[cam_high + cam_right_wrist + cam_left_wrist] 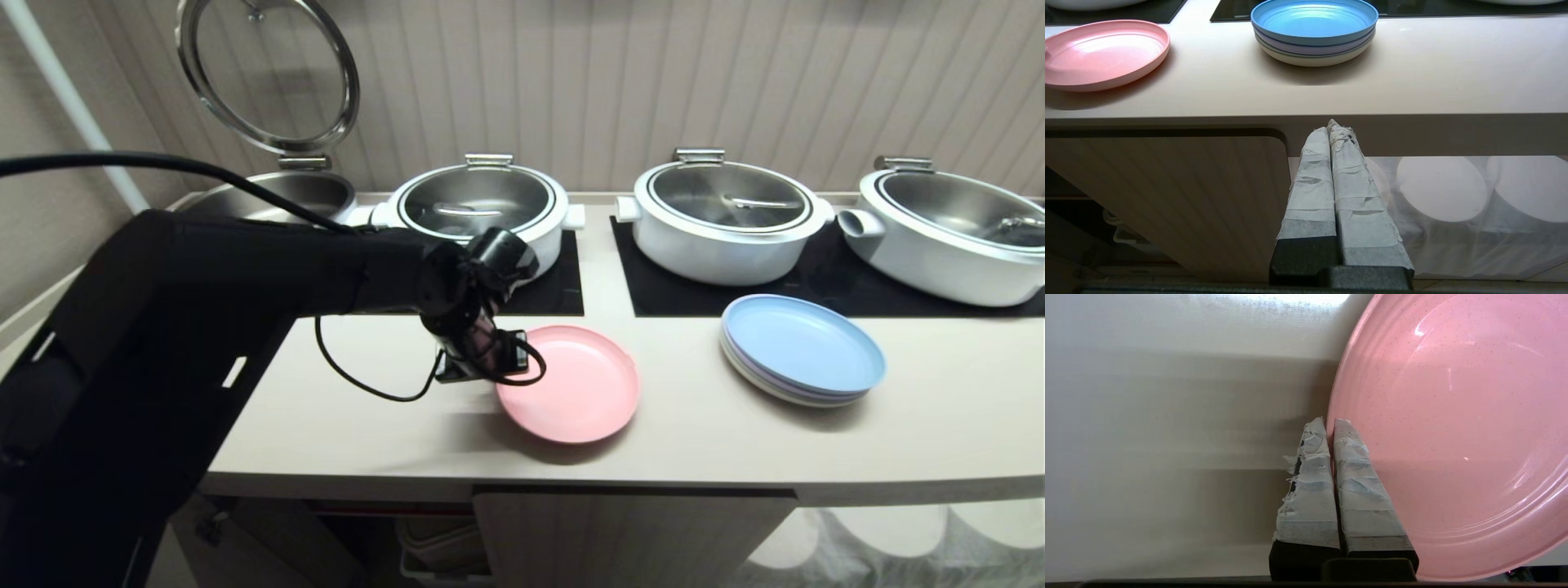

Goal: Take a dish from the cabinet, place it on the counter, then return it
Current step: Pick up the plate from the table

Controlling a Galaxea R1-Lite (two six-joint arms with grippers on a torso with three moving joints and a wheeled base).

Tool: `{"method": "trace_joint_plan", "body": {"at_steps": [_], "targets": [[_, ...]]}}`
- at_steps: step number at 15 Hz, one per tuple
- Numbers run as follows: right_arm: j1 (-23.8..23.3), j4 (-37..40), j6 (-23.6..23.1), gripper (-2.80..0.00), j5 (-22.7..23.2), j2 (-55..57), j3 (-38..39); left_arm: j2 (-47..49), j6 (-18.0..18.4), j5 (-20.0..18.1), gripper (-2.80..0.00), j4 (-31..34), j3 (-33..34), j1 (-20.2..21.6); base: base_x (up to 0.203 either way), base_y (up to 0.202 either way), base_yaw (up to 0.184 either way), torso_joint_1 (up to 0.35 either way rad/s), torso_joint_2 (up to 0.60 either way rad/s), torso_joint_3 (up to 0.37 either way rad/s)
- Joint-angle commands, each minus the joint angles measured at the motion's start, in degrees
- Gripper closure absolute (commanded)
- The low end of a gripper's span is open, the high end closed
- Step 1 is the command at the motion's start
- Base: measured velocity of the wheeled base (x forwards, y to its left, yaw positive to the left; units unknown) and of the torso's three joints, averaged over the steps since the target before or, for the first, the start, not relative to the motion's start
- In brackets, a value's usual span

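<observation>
The pink dish (584,388) is held just above the cream counter (367,433), just in front of the black cooktop panels. My left gripper (506,377) reaches down onto the dish's left rim. In the left wrist view the gripper (1329,424) is shut on that rim, with one taped finger outside the dish (1453,437) and the other over its inner face. My right gripper (1331,126) is shut on nothing, parked below the counter's front edge beside the fluted cabinet door (1167,196). The cabinet (629,539) interior is mostly hidden.
A stack of plates with a pale blue one on top sits right of the dish. Several white lidded pots (722,216) stand on the cooktop panels (816,286) behind, one at far left with its glass lid (269,73) raised. White sheeting (1453,196) hangs under the counter's right part.
</observation>
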Motion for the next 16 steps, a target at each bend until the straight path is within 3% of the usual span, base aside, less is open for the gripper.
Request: {"method": "trace_joint_plan", "body": {"at_steps": [1, 16], "targets": [[0.0, 0.0, 0.0, 0.00, 0.0, 0.0, 0.0, -2.3, -0.3, -0.2, 0.00, 0.1, 1.5, 0.7, 0.000, 0.000, 0.000, 0.000, 0.00, 0.000], [0.0, 0.0, 0.0, 0.00, 0.0, 0.0, 0.0, -16.0, -6.5, -5.7, 0.00, -0.7, 19.5, 5.7, 0.000, 0.000, 0.000, 0.000, 0.00, 0.000]]}}
